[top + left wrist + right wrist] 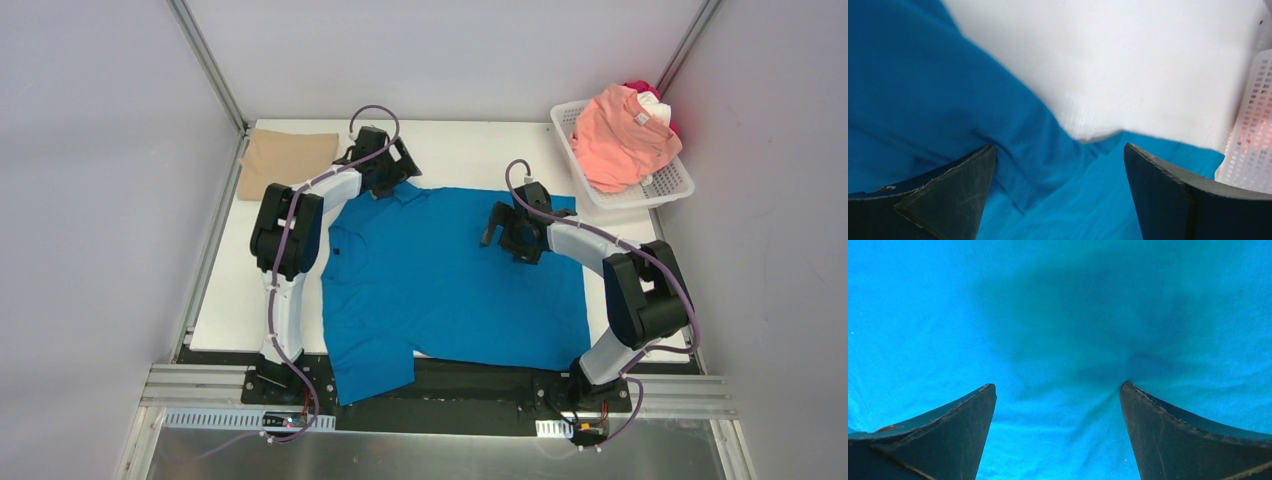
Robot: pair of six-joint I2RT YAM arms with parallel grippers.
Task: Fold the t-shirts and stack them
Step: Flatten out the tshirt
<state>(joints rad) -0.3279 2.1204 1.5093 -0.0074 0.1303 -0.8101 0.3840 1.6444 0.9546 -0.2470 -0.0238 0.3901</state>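
A bright blue t-shirt (450,285) lies spread flat on the white table (470,150), a sleeve hanging over the near edge. My left gripper (392,178) is open at the shirt's back left sleeve; in the left wrist view (1060,165) the sleeve fold (1013,150) lies between its fingers. My right gripper (498,232) is open over the shirt's upper right part. In the right wrist view (1058,390) its fingertips touch the blue cloth (1048,315), which puckers at the right one. A folded tan shirt (288,160) lies at the back left. Salmon-pink (620,135), white (655,108) and red (640,90) shirts sit in the basket.
A white plastic lattice basket (650,190) stands at the back right corner; it also shows at the right edge of the left wrist view (1253,135). Grey walls and metal frame posts close the table in on three sides.
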